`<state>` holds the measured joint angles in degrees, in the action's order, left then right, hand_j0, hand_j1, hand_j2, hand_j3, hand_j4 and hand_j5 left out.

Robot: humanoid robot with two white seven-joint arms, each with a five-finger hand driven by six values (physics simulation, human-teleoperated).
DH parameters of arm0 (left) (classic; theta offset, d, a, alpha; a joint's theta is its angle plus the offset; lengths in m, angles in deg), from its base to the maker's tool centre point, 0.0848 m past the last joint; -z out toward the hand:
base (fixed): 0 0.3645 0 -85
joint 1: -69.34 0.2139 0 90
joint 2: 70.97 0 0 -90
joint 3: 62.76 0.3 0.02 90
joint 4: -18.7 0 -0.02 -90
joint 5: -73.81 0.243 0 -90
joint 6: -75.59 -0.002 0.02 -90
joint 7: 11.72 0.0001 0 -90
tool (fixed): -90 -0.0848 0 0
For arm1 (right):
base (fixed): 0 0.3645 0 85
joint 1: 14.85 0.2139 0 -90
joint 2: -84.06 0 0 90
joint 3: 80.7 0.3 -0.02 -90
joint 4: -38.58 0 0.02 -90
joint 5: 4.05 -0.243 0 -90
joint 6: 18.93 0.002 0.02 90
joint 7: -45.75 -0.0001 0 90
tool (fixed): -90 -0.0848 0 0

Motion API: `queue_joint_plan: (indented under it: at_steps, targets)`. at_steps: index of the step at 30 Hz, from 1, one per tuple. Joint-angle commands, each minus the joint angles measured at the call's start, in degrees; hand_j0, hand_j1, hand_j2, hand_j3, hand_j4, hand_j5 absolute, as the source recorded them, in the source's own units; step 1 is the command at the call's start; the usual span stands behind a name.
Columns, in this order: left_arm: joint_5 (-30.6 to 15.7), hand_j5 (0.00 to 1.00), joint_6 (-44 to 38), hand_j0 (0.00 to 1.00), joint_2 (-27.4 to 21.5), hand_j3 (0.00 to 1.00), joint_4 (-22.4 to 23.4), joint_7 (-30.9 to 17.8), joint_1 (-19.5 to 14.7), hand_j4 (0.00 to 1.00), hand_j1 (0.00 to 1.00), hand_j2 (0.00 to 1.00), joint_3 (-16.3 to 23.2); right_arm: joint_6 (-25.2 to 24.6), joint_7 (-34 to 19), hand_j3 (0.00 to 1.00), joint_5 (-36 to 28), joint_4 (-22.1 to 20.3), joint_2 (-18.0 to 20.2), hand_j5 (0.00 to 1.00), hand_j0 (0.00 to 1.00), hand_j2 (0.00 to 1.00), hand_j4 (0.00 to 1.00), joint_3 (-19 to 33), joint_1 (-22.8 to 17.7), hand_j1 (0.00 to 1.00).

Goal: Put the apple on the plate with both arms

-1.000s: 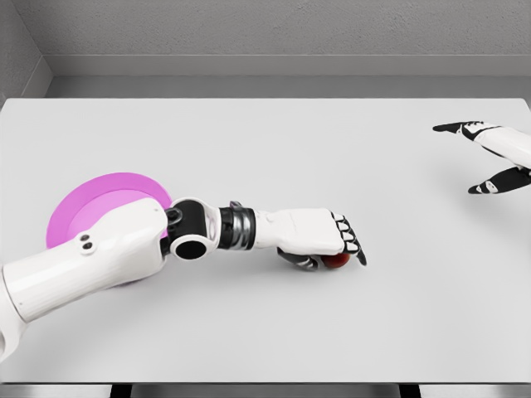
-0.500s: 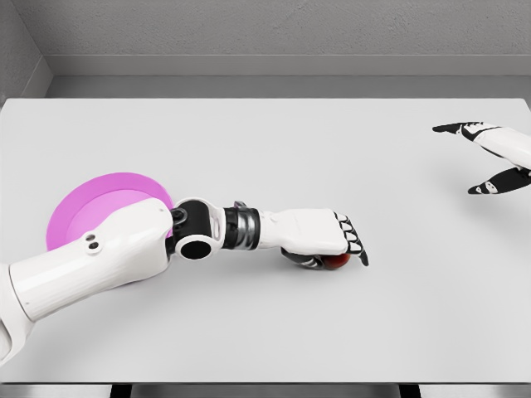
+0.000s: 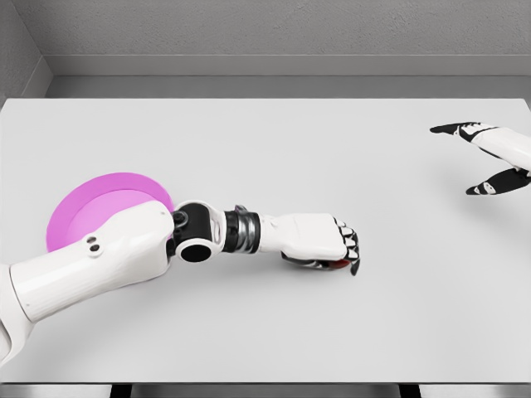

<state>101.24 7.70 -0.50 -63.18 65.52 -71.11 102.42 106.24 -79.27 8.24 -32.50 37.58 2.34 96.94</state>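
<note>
Fingers [image 3: 353, 249] of the left hand [image 3: 319, 242], black at the tips and white at the knuckles, curl downward over the apple [image 3: 338, 264] and close around it, with the thumb tucked beneath the palm on the near side. The left arm [image 3: 91, 269], white with a black and metallic wrist joint, enters from the lower left and extends horizontally toward the middle of the table [image 3: 274, 157]. The right hand [image 3: 489, 157] shows only at the right edge, well apart from the apple; its thumb and fingers are spread wide and hold nothing.

The table is a flat, plain light-grey surface that fills most of the head view; its front edge runs along the bottom, with dark supports just visible below it. Behind the far edge lies a darker grey strip, then a textured grey wall; a second wall meets it at the upper left corner.

The apple is almost wholly covered by the left hand. Only a small dark-red sliver shows beneath the fingertips, low against the table near its centre; whether it touches the surface cannot be told. The plate [image 3: 79, 211], round and magenta with a paler inner disc, lies on the table's left side, partly hidden by the left forearm and well apart from the apple.
</note>
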Motion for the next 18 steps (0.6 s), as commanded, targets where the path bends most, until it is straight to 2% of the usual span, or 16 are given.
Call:
queue_joint_plan:
  at_steps: [1, 9, 14, 18]
  targets:
    - [0.16, 0.54, 0.13, 0.54, -0.06, 0.54, -0.04, -0.07, 0.0, 0.54, 0.54, 0.54, 0.06, -0.16, 0.03, 1.0, -0.42, -0.1, 0.07, 1.0, 1.0, 1.0, 1.0, 0.01, 0.0, 1.0]
    - [0.08, 0.49, 3.65, 0.49, -1.12, 0.49, -0.48, -0.07, -1.93, 0.49, 0.49, 0.49, 0.06, -0.16, 0.03, 1.0, -0.42, -0.1, 0.07, 1.0, 1.0, 1.0, 1.0, 0.01, 0.0, 1.0]
    - [-1.24, 0.48, 9.96, 0.48, -5.24, 0.48, -1.0, 0.01, -2.99, 0.48, 0.48, 0.48, -0.56, -0.16, 0.03, 1.0, -0.33, -0.1, 0.15, 1.0, 1.0, 1.0, 1.0, 0.01, -0.09, 1.0]
    - [-5.28, 0.45, 12.89, 0.45, -15.17, 0.45, -8.56, 0.01, -3.08, 0.45, 0.45, 0.45, -4.86, -0.16, 0.03, 1.0, -0.33, -0.1, 0.15, 1.0, 1.0, 1.0, 1.0, 0.01, 0.0, 1.0]
